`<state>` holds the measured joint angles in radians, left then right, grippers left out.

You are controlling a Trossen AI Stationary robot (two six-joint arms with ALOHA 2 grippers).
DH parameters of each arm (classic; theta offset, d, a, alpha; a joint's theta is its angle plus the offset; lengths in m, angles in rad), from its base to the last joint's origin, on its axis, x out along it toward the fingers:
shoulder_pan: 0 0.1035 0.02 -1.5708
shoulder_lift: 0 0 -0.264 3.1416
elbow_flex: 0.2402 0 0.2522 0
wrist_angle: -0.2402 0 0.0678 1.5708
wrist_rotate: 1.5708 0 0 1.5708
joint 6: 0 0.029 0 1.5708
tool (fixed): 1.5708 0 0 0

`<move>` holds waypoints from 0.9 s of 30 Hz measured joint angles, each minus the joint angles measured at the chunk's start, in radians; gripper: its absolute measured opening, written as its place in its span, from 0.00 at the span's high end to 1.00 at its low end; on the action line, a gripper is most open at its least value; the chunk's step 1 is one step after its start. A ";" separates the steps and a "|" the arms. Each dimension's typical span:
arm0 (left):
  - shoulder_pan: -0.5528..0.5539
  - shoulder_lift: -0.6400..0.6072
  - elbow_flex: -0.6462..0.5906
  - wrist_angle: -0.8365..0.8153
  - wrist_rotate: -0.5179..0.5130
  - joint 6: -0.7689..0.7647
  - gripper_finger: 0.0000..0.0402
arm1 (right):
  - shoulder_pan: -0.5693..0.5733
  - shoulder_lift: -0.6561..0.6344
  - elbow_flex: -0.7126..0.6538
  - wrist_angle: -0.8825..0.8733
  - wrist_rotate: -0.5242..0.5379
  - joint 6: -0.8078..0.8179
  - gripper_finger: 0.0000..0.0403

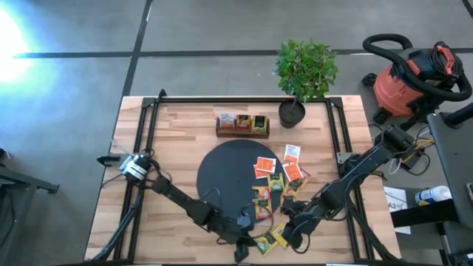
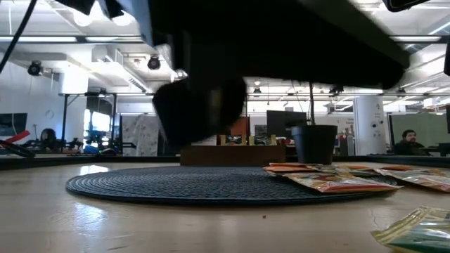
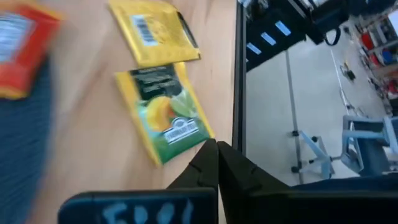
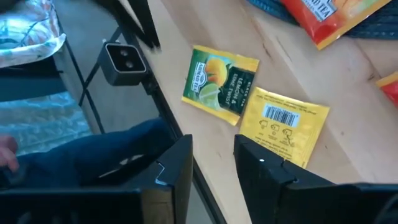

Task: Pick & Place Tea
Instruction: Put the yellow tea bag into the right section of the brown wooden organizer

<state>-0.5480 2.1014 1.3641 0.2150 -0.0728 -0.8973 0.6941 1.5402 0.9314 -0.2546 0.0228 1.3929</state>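
Green sachet (image 3: pixel 166 115) by table edge (image 3: pixel 238 93) | left gripper (image 3: pixel 217 163) closed, empty

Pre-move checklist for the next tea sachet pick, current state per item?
1. Left gripper empty: ok, fingers shut together with nothing between them.
2. Left gripper on a sachet: not ok, it sits at the table's near edge beside the green sachet, not gripping it.
3. Right gripper ready to grasp: ok, fingers apart, nothing held.
4. Targets reachable: ok, green sachet and yellow sachet lie flat on the wood near the edge, side by side.
5. Arm clearance: cannot tell, both grippers are close together near the same two sachets.
6. Wooden box free for placing: cannot tell, sachets already stand in it.
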 joint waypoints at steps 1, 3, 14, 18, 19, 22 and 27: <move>0.000 0.024 0.026 -0.011 0.012 0.007 1.00 | 0.000 0.000 0.000 0.000 0.004 -0.001 0.72; 0.003 0.071 0.074 -0.033 0.019 0.011 1.00 | 0.000 0.000 0.000 -0.001 0.004 0.008 0.72; 0.020 0.167 0.155 -0.072 0.074 0.030 1.00 | 0.013 0.046 -0.016 0.022 -0.014 0.111 0.68; 0.035 0.167 0.157 -0.134 0.056 0.028 1.00 | 0.013 0.110 -0.008 0.092 -0.040 0.119 0.66; 0.040 0.167 0.157 -0.140 0.055 0.028 1.00 | 0.011 0.127 -0.003 0.101 -0.043 0.118 0.66; 0.050 0.167 0.156 -0.148 0.053 0.025 1.00 | 0.009 0.168 0.010 0.102 -0.043 0.118 0.66; 0.055 0.167 0.156 -0.159 0.045 0.025 1.00 | 0.009 0.183 0.013 0.089 0.002 0.118 0.66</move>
<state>-0.4927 2.2681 1.5200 0.0560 -0.0281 -0.8726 0.7029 1.7235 0.9440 -0.1656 0.0246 1.5113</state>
